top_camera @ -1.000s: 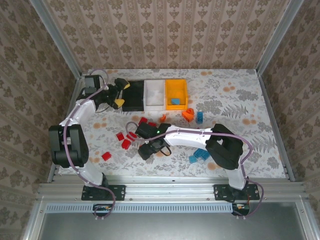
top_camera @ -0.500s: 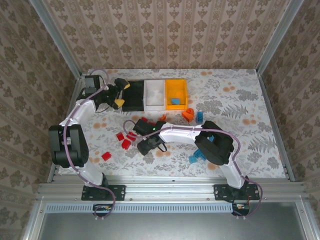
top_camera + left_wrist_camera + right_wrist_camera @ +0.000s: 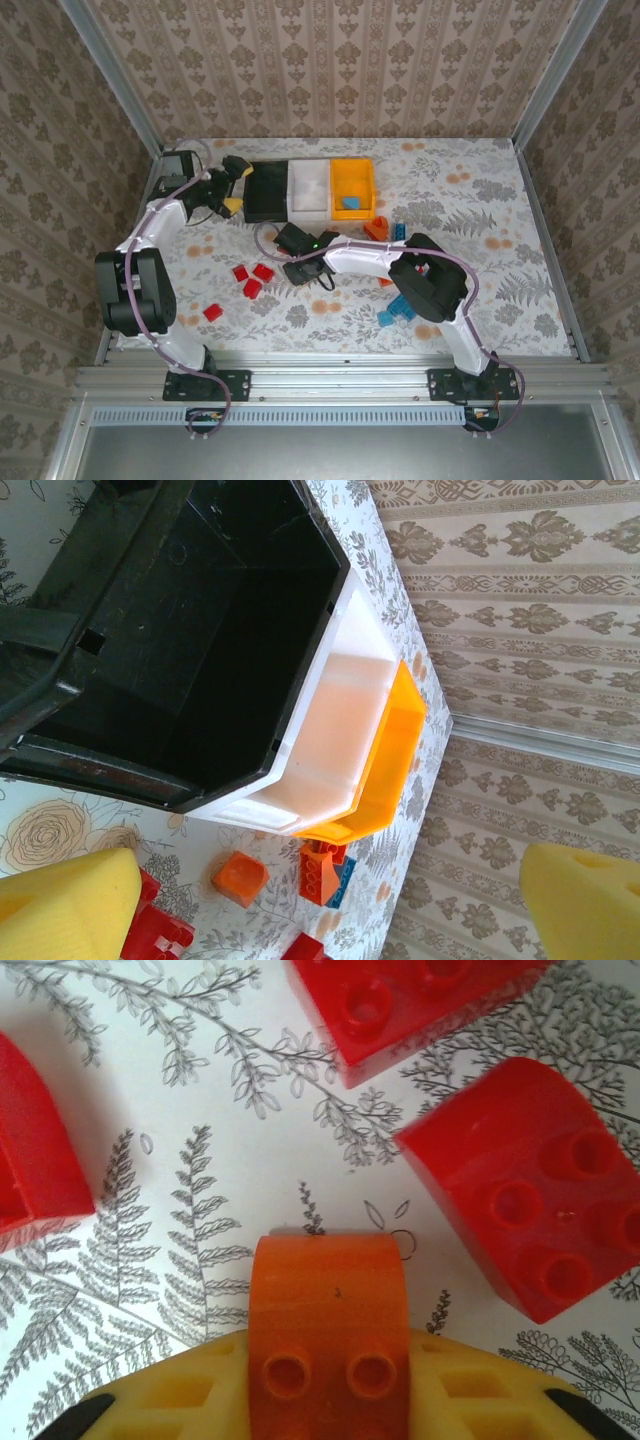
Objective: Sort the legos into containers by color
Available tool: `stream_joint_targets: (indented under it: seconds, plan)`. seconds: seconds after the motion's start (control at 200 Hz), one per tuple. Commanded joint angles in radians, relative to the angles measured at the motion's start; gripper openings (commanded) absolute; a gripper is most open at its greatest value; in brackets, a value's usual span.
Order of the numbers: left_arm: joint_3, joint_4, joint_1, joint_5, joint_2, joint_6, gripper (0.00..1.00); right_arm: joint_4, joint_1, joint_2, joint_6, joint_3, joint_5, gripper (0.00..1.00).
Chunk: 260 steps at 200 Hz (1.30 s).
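Note:
My right gripper [image 3: 330,1372] is shut on an orange brick [image 3: 330,1305], held low over the table between its yellow pads [image 3: 480,1400]. Red bricks [image 3: 535,1220] [image 3: 420,1000] [image 3: 35,1150] lie just ahead of it. From above, that gripper [image 3: 300,262] sits mid-table, right of three red bricks [image 3: 252,280]. My left gripper [image 3: 232,188] hangs open at the black bin's [image 3: 268,190] left end, its pads [image 3: 60,905] wide apart and empty. White bin [image 3: 310,187] and orange-yellow bin [image 3: 352,185] stand beside it; a blue brick [image 3: 350,202] lies in the orange-yellow one.
A lone red brick [image 3: 213,312] lies near the front left. Blue bricks [image 3: 398,310] sit front of centre. Orange and blue bricks [image 3: 385,230] lie just before the orange-yellow bin, by my right arm. Metal rails edge the table on both sides.
My right gripper has moved away from the front edge toward the bins, and closed on the orange brick. My left gripper has shifted slightly left, still at the black bin.

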<state>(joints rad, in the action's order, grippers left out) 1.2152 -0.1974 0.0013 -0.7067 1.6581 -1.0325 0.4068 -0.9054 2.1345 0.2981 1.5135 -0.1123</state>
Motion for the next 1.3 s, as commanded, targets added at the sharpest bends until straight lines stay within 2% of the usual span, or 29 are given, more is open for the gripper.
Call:
stream_joint_targets:
  seconds: [0.0,0.23,0.35,0.445,0.54,0.6,0.82,0.95,1.0,1.165,1.295]
  plan:
    - [-0.002,-0.01,-0.005,0.002,0.003,0.0,1.0,-0.01,0.015,-0.037,0.02,-0.055,-0.101,0.29]
    - [0.011,-0.028,-0.104,0.011,0.031,0.035,1.0,-0.023,0.12,-0.201,0.057,-0.026,-0.115,0.28]
    - [0.016,-0.048,-0.19,0.029,0.064,0.047,0.99,0.011,0.2,-0.161,0.064,0.086,-0.098,0.28]
    - [0.011,-0.052,-0.217,0.027,0.079,0.039,0.99,0.041,0.247,-0.065,0.074,0.207,-0.076,0.28]
    - [0.002,-0.06,-0.199,0.058,0.058,0.043,0.99,0.072,0.266,0.03,0.064,0.333,-0.103,0.29]
    - [-0.002,-0.064,-0.18,0.058,0.044,0.041,0.99,0.035,0.268,0.061,0.059,0.353,-0.144,0.29]
    - [-0.017,-0.024,-0.084,0.032,0.02,-0.007,0.99,0.075,0.264,0.189,0.031,0.526,-0.13,0.29]
    - [-0.019,0.002,-0.055,0.004,0.02,-0.027,0.99,0.114,0.263,0.258,0.023,0.606,-0.107,0.31]
    - [-0.017,0.003,-0.051,-0.002,0.025,-0.028,1.0,0.124,0.261,0.279,0.022,0.626,-0.094,0.34]
    - [-0.011,-0.009,-0.041,0.005,0.037,-0.01,1.0,0.156,0.249,0.299,0.032,0.676,-0.068,0.57]
    - [-0.009,-0.008,-0.037,0.012,0.037,0.002,1.0,0.169,0.235,0.25,0.045,0.687,-0.055,0.62]
